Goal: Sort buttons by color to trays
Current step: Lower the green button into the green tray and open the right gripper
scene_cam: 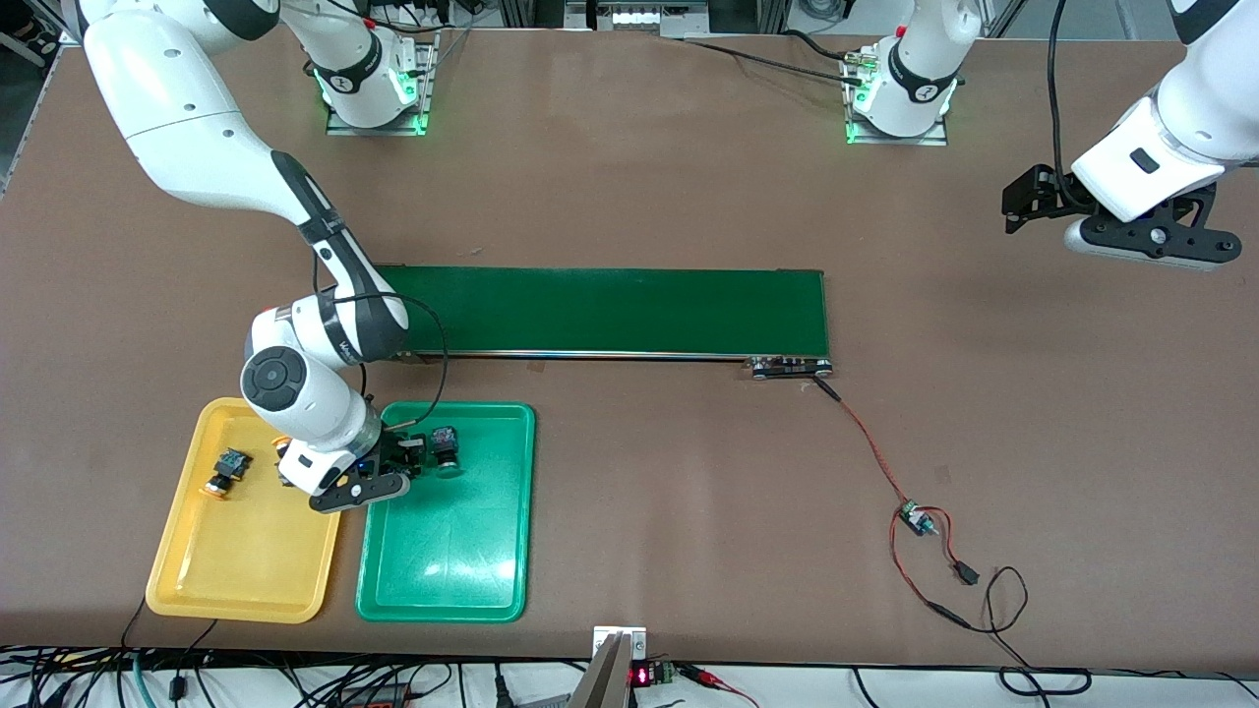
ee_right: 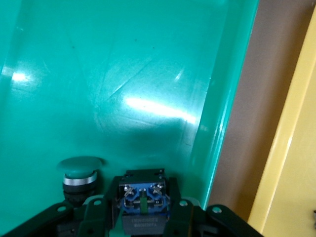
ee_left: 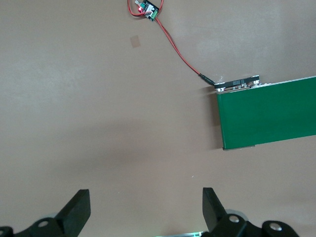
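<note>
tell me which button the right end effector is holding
The button gripped in the right end effector, over the green tray, beside the green-capped button lying in that tray. The yellow-capped button lies untouched in the yellow tray.

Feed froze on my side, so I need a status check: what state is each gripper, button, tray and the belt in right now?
right gripper: low over the green tray, shut on a button.
green button: lying in the green tray, beside the right gripper.
yellow button: lying on its side in the yellow tray.
left gripper: open, empty, waiting above bare table.
belt: nothing on it.
</note>
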Robot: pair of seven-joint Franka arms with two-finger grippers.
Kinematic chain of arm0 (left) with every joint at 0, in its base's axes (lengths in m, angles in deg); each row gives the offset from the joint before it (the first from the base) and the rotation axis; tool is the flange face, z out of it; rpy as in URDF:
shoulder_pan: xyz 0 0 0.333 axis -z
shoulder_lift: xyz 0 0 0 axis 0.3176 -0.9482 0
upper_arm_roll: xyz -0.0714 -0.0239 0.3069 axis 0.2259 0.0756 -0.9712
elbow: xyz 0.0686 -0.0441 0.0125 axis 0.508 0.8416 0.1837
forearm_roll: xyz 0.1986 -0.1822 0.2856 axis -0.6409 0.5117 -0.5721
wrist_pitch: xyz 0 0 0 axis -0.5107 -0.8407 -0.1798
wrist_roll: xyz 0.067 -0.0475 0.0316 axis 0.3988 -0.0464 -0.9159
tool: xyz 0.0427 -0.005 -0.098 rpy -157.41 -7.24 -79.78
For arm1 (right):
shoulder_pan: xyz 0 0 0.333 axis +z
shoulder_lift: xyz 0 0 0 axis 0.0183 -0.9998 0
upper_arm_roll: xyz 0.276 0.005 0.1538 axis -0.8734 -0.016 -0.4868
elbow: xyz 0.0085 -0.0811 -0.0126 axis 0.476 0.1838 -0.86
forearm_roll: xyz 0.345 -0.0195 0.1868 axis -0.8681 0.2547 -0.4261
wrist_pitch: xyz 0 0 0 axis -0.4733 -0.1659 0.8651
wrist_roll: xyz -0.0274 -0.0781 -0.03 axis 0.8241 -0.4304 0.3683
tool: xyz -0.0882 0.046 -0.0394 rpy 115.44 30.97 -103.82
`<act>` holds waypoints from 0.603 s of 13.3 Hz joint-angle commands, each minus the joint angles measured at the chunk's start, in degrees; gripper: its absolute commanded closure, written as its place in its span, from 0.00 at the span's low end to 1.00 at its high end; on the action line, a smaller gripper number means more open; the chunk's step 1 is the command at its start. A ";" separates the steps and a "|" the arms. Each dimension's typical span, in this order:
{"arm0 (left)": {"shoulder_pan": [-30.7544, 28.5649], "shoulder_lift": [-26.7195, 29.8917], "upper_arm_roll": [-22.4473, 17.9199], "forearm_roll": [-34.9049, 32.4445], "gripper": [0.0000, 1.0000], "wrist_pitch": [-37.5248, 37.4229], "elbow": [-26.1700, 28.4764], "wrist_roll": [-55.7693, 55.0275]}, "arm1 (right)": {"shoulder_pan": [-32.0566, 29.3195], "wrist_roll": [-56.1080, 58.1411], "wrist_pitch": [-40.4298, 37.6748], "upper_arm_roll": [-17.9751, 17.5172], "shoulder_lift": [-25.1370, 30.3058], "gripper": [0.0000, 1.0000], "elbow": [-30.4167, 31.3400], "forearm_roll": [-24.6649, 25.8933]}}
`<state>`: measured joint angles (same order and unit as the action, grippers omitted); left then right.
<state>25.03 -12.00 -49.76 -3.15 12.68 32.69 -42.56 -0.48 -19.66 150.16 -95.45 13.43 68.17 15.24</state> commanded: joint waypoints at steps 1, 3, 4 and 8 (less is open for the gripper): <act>-0.10 -0.64 -0.08 0.77 0.00 -1.42 -1.66 0.11 | 0.23 0.33 0.66 -0.12 -0.98 0.94 -1.50 0.38; -0.10 -0.64 -0.08 0.77 0.00 -1.42 -1.66 0.11 | 0.31 -0.02 1.54 -0.12 -1.60 0.90 -1.50 0.29; -0.10 -0.64 -0.08 0.77 0.00 -1.42 -1.66 0.11 | 0.40 -0.11 1.63 -0.20 -1.69 0.79 -1.50 0.20; -0.10 -0.64 -0.08 0.77 0.00 -1.42 -1.66 0.11 | 0.40 -1.34 1.63 -0.20 -1.60 0.00 -1.33 0.11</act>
<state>25.03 -12.00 -49.76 -3.15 12.68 32.69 -42.56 -0.21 -19.98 151.69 -95.45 12.37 68.12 15.23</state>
